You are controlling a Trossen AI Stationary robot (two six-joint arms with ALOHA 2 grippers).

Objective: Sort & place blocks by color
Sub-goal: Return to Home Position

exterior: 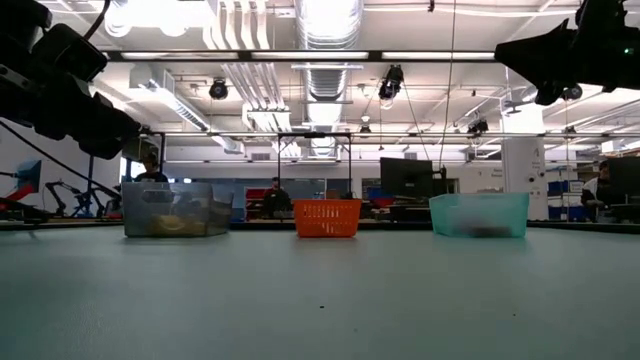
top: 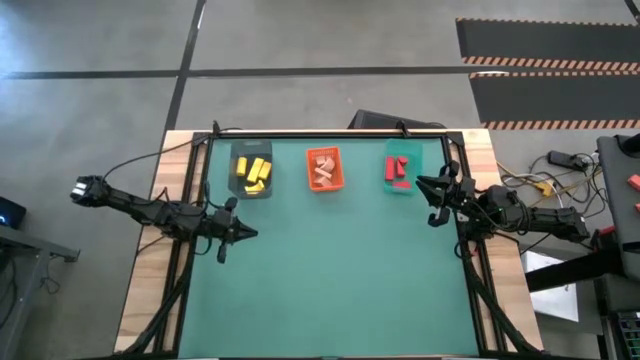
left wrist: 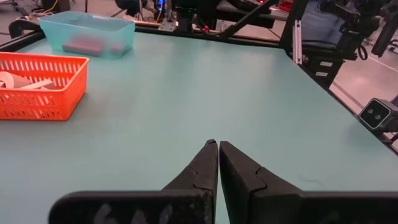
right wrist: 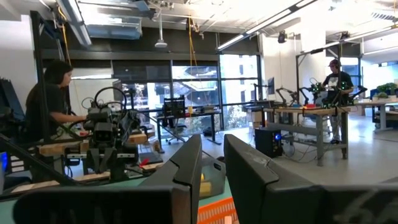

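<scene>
Left hand, fingers together and empty, is hovering low over the bench. Right hand, fingers apart and empty, is hanging near the teal tray. In my judgement, both arms are holding still.

No legible text, label, brand, number or sign appears in any view, on the table, the trays or the room beyond. The dark floor mats with striped edging carry a warning pattern only, without characters.
</scene>
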